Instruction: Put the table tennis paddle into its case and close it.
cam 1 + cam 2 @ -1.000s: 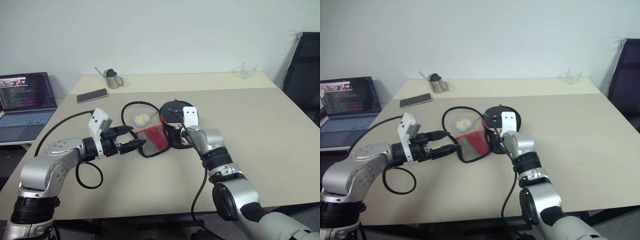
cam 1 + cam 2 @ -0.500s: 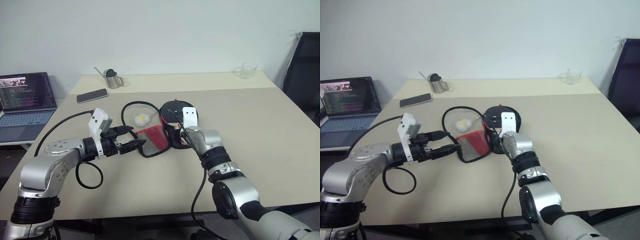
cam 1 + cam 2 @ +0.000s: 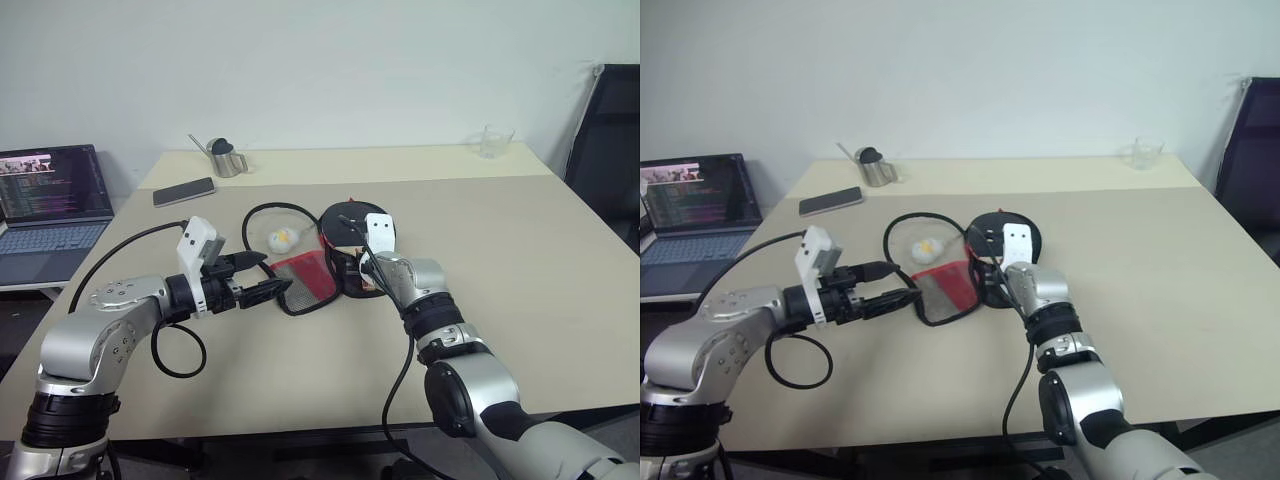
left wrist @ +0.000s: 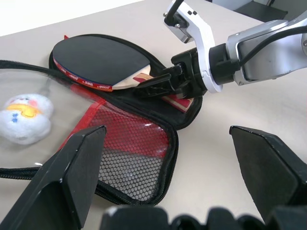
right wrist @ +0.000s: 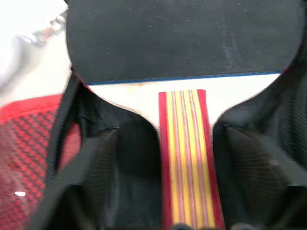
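While unreadable, paddle (image 4: pixel 98 60) edge bears lettering

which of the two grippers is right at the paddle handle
The right gripper, open astride the tan wooden handle of the black-faced table tennis paddle. The left gripper hovers open over the case's red mesh flap.

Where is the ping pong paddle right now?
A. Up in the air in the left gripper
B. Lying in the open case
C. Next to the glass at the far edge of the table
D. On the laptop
B: the table tennis paddle lies inside the opened case, its black face up, with the right gripper at its handle.
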Controlling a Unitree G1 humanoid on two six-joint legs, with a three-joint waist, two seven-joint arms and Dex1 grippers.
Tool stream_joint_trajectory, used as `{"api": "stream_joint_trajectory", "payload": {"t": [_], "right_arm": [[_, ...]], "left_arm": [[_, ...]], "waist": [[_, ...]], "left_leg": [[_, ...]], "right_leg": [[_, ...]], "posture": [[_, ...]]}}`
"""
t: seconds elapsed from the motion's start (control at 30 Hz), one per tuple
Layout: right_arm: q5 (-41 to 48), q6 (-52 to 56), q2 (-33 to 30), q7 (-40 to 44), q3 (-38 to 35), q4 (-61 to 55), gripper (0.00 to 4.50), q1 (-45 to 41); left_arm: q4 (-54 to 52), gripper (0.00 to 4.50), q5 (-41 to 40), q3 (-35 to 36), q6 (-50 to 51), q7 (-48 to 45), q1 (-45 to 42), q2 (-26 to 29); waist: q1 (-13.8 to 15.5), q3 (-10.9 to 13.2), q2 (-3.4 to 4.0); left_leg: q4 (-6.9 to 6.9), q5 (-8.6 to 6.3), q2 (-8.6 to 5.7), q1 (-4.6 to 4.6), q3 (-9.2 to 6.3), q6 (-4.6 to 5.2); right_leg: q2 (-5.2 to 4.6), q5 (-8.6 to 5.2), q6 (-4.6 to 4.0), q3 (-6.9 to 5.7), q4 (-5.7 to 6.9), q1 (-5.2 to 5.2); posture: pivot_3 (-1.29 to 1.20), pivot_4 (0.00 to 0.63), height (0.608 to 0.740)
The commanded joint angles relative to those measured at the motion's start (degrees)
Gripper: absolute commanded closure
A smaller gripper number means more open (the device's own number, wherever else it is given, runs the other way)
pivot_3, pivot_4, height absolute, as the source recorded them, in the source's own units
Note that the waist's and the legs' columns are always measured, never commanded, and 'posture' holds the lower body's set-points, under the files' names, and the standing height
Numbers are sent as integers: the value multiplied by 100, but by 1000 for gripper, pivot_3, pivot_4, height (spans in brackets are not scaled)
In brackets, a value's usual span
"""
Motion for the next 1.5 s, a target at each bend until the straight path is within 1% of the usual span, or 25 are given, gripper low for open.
{"api": "stream_joint_trajectory", "payload": {"t": [0.03,0.17,0.23,0.33,0.43,0.47,0.5,0.57,0.63,0.73,0.8,0.87,1.03,1.07,1.1,1.13,1.3,1.4,1.47,1.5], "right_arm": [[114,69,-67,98,-40,-337,57,-73],[162,590,-356,269,3,-962,57,34],[259,865,-523,334,-126,-1248,57,60],[413,1142,-964,772,-138,-1640,57,121],[792,1398,-1322,1492,-122,-2057,57,229],[954,1440,-1604,2005,-4,-2314,57,330],[1107,1448,-2016,2706,177,-2515,57,463],[1229,1260,-2808,3986,609,-2634,57,761],[1380,1135,-3190,4705,745,-2594,57,908],[1530,664,-3752,5870,922,-2802,57,1126],[1698,593,-3987,6358,910,-3019,57,1164],[1803,571,-4151,6660,888,-3145,57,1162],[1734,327,-4432,7074,1013,-3279,57,1257],[1710,286,-4451,7099,1012,-3228,0,1238],[1704,259,-4470,7129,1007,-3198,0,1220],[1719,224,-4513,7202,995,-3188,0,1215],[1808,210,-4608,7368,940,-3293,0,1225],[1790,209,-4611,7345,941,-3346,0,1239],[1752,187,-4622,7276,936,-3406,0,1281],[1750,192,-4627,7253,930,-3426,0,1296]], "left_arm": [[-138,0,9,-60,-22,-47,-136,75],[20,0,5,-207,-35,-82,-336,-18],[69,0,-17,-268,-27,-101,-430,-54],[342,0,88,-314,-126,-200,-567,-7],[608,0,233,-246,-135,-190,-663,162],[639,0,224,-123,-151,-226,-674,255],[631,0,259,-40,-189,-208,-679,337],[689,0,471,69,-375,-112,-560,518],[791,0,551,185,-496,-166,-390,663],[994,0,673,263,-681,-221,-209,720],[1235,0,771,313,-776,-163,-182,703],[1497,0,889,317,-863,-76,-202,663],[2050,0,1195,97,-1114,-62,-322,569],[2156,369,1233,52,-1147,-118,-361,565],[2247,595,1261,12,-1200,-186,-390,551],[2377,952,1385,-114,-1263,-167,-456,521],[3031,2730,2212,-778,-1894,72,-778,250],[3303,3864,2344,-837,-2094,127,-993,3],[3397,4474,2385,-880,-2130,146,-1143,-182],[3422,4474,2406,-890,-2140,148,-1185,-240]], "waist": [[0,0,0],[7,0,0],[18,0,0],[15,0,0],[15,0,0],[-3,0,0],[-10,0,0],[10,0,-1],[19,0,-1],[1,0,-1],[4,1,-1],[13,1,-1],[78,1,-3],[97,1,-3],[111,1,-3],[121,1,-3],[174,0,-3],[180,1,-4],[181,2,-6],[181,2,-6]], "left_leg": [[0,0,0,0,0,0],[1,0,0,-2,0,0],[2,0,-1,-3,-1,0],[2,0,0,-2,0,0],[2,-1,0,-2,1,1],[1,-1,0,-2,1,2],[1,-1,2,-1,4,2],[1,-3,3,-6,2,5],[0,-8,2,-5,5,14],[0,-13,8,9,15,23],[1,-17,13,8,15,30],[4,-17,16,8,15,30],[8,-13,16,7,12,21],[9,-13,16,6,12,20],[9,-13,16,6,12,19],[9,-13,16,6,11,18],[11,-12,12,4,11,17],[12,-12,11,-1,11,17],[13,-12,11,-6,9,16],[14,-12,12,-7,9,16]], "right_leg": [[0,0,0,0,0,0],[0,0,0,0,-1,0],[0,0,0,-2,-1,1],[0,0,0,-2,0,1],[1,0,0,-2,-1,1],[2,0,1,-2,-1,1],[3,0,1,0,-1,1],[5,0,1,-3,-6,0],[10,0,2,-5,-13,5],[10,0,2,1,-14,13],[10,0,2,-2,-12,12],[11,1,2,-3,-9,12],[10,4,7,-6,-16,17],[9,5,7,-6,-17,17],[9,5,7,-6,-17,16],[9,5,7,-7,-17,15],[5,6,8,-8,-20,17],[2,7,9,-8,-21,15],[2,7,9,-10,-20,12],[2,7,9,-11,-20,11]], "posture": [[0,150,740],[0,150,740],[0,150,740],[0,150,740],[0,150,740],[0,150,740],[0,150,740],[0,150,740],[0,150,740],[0,150,740],[0,150,740],[0,150,740],[0,150,740],[0,150,740],[0,150,740],[0,150,740],[0,150,740],[0,150,740],[0,150,740],[0,150,740]]}}
